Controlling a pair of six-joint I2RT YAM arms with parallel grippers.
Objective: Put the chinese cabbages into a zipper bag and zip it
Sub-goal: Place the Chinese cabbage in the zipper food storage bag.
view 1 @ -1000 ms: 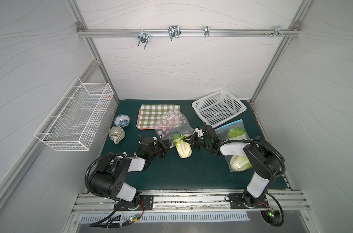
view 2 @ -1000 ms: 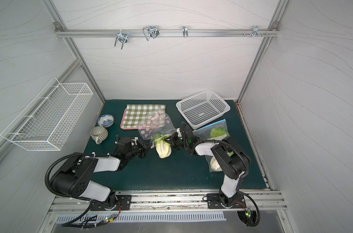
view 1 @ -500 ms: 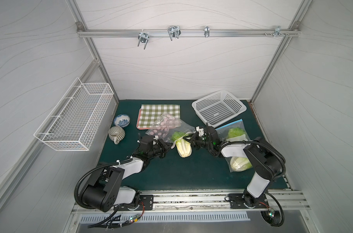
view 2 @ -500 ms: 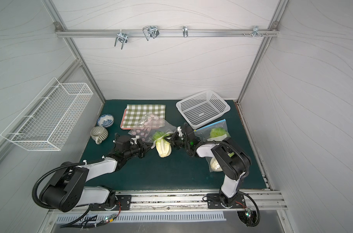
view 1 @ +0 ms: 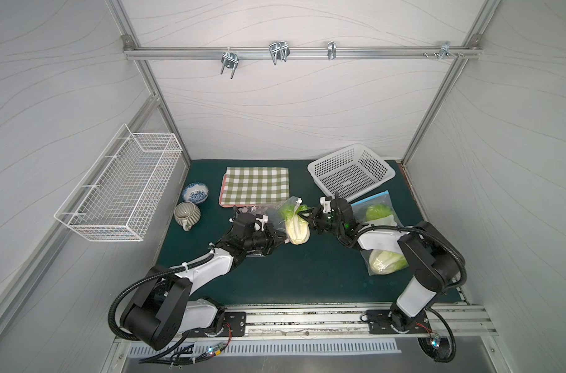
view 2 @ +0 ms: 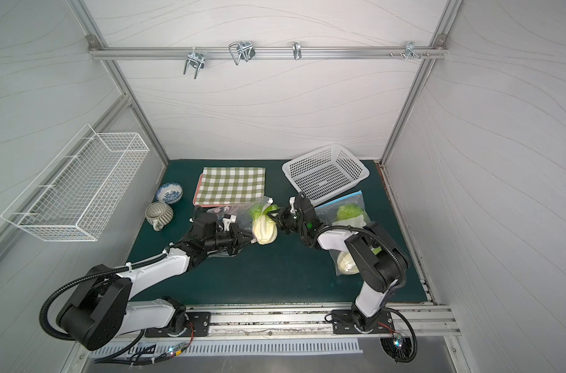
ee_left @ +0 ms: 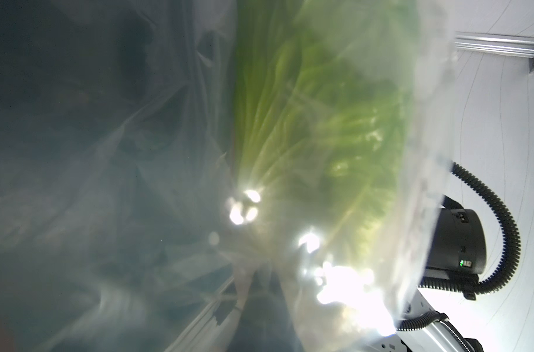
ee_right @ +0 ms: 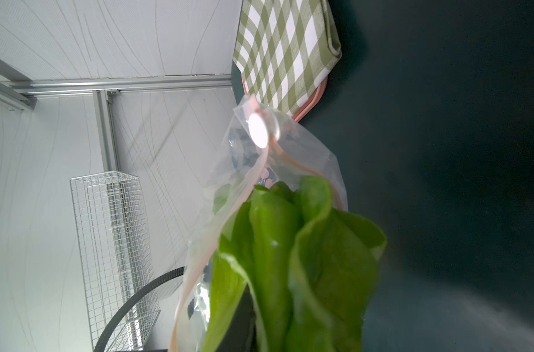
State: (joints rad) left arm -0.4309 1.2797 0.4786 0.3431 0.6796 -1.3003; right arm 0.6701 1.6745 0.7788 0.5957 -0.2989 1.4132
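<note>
One chinese cabbage (view 1: 296, 227) is centre stage, held up off the dark green tabletop (view 1: 307, 281) between the two arms, white base toward the front rail and green leaves toward the back wall. Its leafy end sits right at the mouth of a clear zipper bag (view 1: 268, 217). In the right wrist view the pink zip track (ee_right: 198, 259) runs beside the leaves with the white slider (ee_right: 260, 131) at its far end, while the base looks to be outside the film. Right gripper (view 1: 307, 217) comes in from the side, its fingers (ee_right: 244, 317) narrowed onto the leaf top, pinching it. Left gripper (view 1: 281, 240) is low at the cabbage's base, fingers pressed together on what looks like a fold of bag film. The left wrist view is smothered in plastic, the cabbage a green blur behind it, so the pinch itself is hard to make out. Over by the right arm, a second cabbage (view 1: 377, 211) lies in a blue-zipped bag (view 1: 370, 199), and a third cabbage (view 1: 386, 261) sits in clear film partly under that arm. Behind the action are a green checked cloth (view 1: 257, 185) just beside the clear bag and a white perforated basket (view 1: 351, 171). A blue-patterned bowl (view 1: 195, 193) and a grey cup (view 1: 187, 214) sit side by side on the left, with a wire basket (view 1: 120, 187) up on the left wall.
</note>
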